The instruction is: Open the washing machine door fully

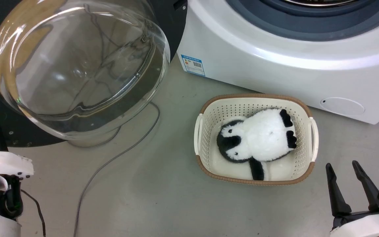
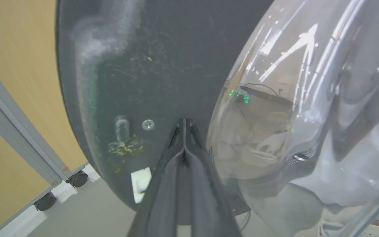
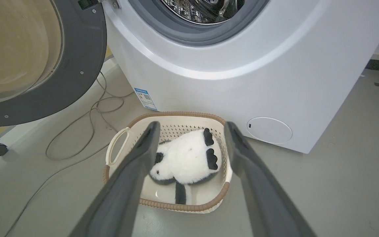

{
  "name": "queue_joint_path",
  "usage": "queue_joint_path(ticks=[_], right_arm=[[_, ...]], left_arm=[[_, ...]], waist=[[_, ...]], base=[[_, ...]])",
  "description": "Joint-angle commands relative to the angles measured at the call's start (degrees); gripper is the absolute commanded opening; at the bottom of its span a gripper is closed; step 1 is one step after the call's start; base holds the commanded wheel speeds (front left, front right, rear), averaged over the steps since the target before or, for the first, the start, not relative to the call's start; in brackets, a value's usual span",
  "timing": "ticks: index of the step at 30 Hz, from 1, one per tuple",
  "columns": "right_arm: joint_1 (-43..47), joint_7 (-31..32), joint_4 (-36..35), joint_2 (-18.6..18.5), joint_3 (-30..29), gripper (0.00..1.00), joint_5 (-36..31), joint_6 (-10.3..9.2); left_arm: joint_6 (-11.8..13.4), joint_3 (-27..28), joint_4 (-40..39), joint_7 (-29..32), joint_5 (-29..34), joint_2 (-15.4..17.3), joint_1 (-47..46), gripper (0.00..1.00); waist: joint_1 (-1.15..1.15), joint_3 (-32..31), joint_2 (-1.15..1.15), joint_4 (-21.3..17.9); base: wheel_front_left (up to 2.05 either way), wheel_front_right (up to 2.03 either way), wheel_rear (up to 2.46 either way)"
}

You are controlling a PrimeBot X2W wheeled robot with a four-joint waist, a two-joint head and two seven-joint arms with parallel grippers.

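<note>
Round black-rimmed washing machine door (image 1: 77,65) with bulging clear glass bowl stands swung out left of white washer (image 1: 275,65) — likely stiff, heavy, glass slick; push the black rim. Left gripper (image 2: 183,123) fingers together at rim; right gripper (image 1: 341,163) spread.

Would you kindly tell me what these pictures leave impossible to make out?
Washing machine door: its top is cut off by the head view's upper edge.
Left pincer: left wrist view cannot settle whether its tips touch the door's dark rim.
Blue label: print too small, head view.
Drum: inside cut off, right wrist view.
</note>
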Motion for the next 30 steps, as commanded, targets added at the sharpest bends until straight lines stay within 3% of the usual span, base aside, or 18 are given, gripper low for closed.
queue_joint_path(ticks=[1,10,18,26,30], right_arm=[[-1.04,-0.36,0.08,0.37,-0.02,1.00,-0.11,0.03],[-0.51,-2.15,1.96,1.72,-0.92,1.00,0.70,0.03],[0.87,-4.13,3.42,3.14,-1.89,1.00,1.83,0.03],[2.26,-5.09,1.21,4.57,-1.37,1.00,2.98,0.03],[2.96,-5.22,-1.79,5.17,-1.19,1.00,2.83,0.03]], left_arm=[[-0.29,-0.18,0.55,-0.50,0.61,0.41,-0.83,0.00],[-1.52,-2.14,-1.69,-1.03,2.65,-0.45,1.35,0.00],[-2.28,-6.55,-9.04,-0.52,4.92,-2.26,6.21,0.00],[-0.97,-10.01,-19.44,-0.76,6.08,-6.64,13.13,0.00],[-1.45,-11.01,-23.28,-0.90,5.34,-8.38,16.03,0.00]], waist=[[-0.01,-0.53,0.00,-0.09],[-0.01,-5.42,0.00,0.00],[-0.01,-12.87,0.00,-0.11],[-0.01,-17.94,0.00,-3.08],[-0.01,-19.48,0.00,-5.08]], base=[[0.00,0.00,0.00],[0.00,0.00,0.00],[0.00,0.00,0.00],[0.00,0.00,0.00],[0.00,0.00,0.00]])
